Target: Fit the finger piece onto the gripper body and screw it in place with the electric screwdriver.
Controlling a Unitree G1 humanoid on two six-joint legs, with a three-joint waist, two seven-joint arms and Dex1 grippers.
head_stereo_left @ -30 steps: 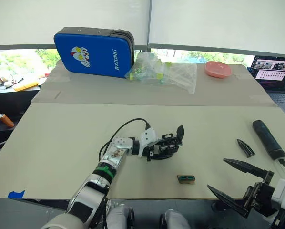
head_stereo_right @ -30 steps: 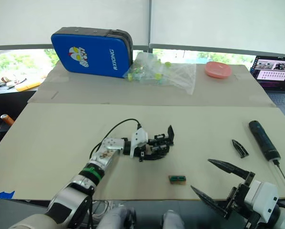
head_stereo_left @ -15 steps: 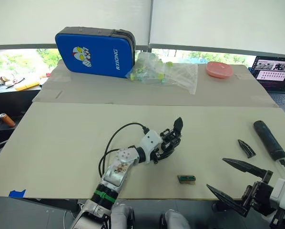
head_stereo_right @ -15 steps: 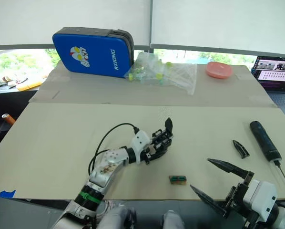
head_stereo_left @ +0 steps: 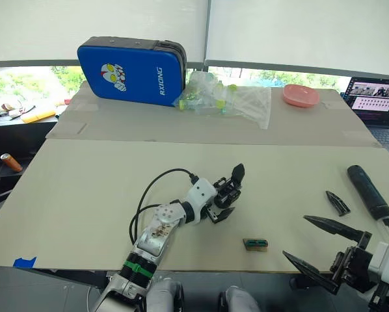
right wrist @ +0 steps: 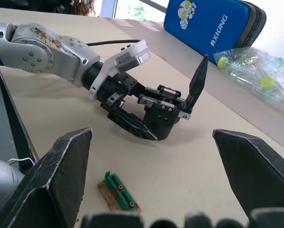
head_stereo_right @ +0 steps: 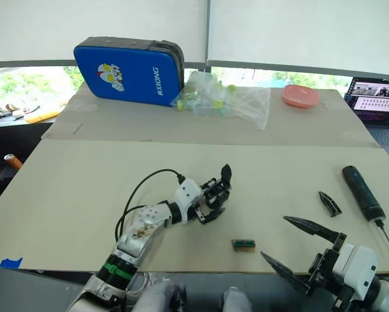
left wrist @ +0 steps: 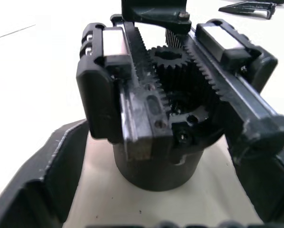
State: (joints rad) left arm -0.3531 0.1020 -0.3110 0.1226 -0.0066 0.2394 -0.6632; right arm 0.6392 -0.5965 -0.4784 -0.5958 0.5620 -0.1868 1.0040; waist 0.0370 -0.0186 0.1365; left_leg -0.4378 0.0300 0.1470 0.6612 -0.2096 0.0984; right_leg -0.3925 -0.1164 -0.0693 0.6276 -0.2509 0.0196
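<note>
The gripper body, a black geared assembly on a round base, stands mid-table with its one pointed finger sticking up. My left gripper is open around its base, one finger on each side; the left wrist view shows its rack and gear up close. The loose finger piece lies flat at the right of the table. Just beyond it lies the electric screwdriver, bit toward the front edge. My right gripper hovers open at the front right corner, short of both, holding nothing.
A small green connector block lies near the front edge, between my grippers. Along the back stand a blue case, a clear plastic bag and a pink bowl. A laptop sits at the far right.
My left gripper has turned and drawn the gripper body slightly nearer and to the left, with the forearm swinging in toward the front edge. The right gripper has stayed put.
</note>
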